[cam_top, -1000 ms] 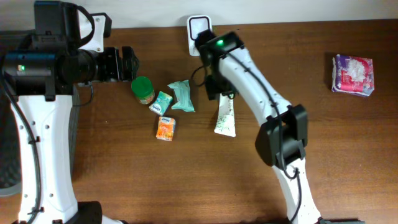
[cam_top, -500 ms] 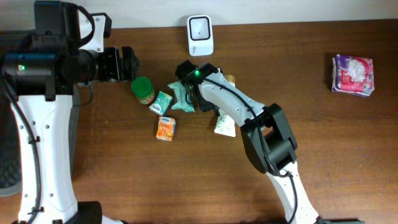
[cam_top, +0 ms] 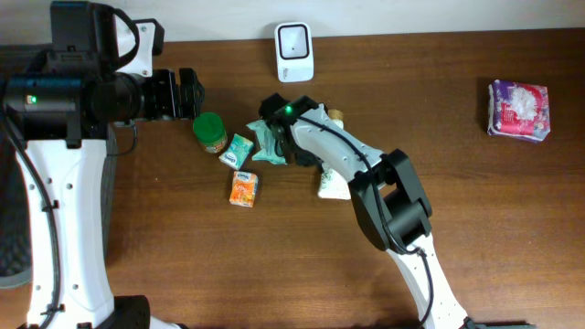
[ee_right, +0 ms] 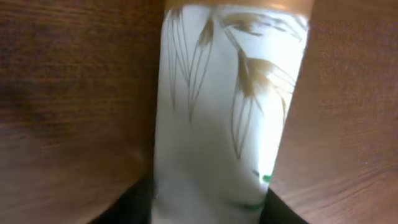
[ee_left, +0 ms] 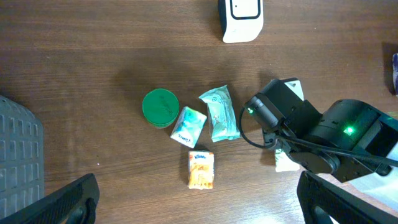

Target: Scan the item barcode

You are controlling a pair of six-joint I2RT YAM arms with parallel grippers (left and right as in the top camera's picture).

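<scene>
**Entry: barcode scan, early stage**

**Item.** We take the tube as the thing to scan. It is white with a gold leaf print and lies flat on the table. It sits just right of the teal pouch and well apart from the scanner at the far edge.

**Right gripper**. It is down over the tube, with 1 finger on each side. We cannot tell whether the jaws press the tube or stand a little off it.

**Left gripper**. The jaws are wide apart and hold nothing. It hangs near the jar.

**Progress, as we judge it.**
- Done: the right arm is at the item.
- Left: a firm grip, the lift, the carry to the scanner, and turning the code toward its window. Nothing faces the scanner yet.

**Views compared.**
- The right wrist view alone shows the tube between the fingers, with its print close up. We see no barcode on the face shown, and no scanner.
- The overhead view hides the grip under the arm and shows only the tube's two ends. It also shows both arms, the gap from tube to scanner, and the purple pack far to the right.
- The left wrist view shows the jar's lid, 2 teal packets, the orange carton and the scanner. The tube is nearly covered by the right arm.
</scene>
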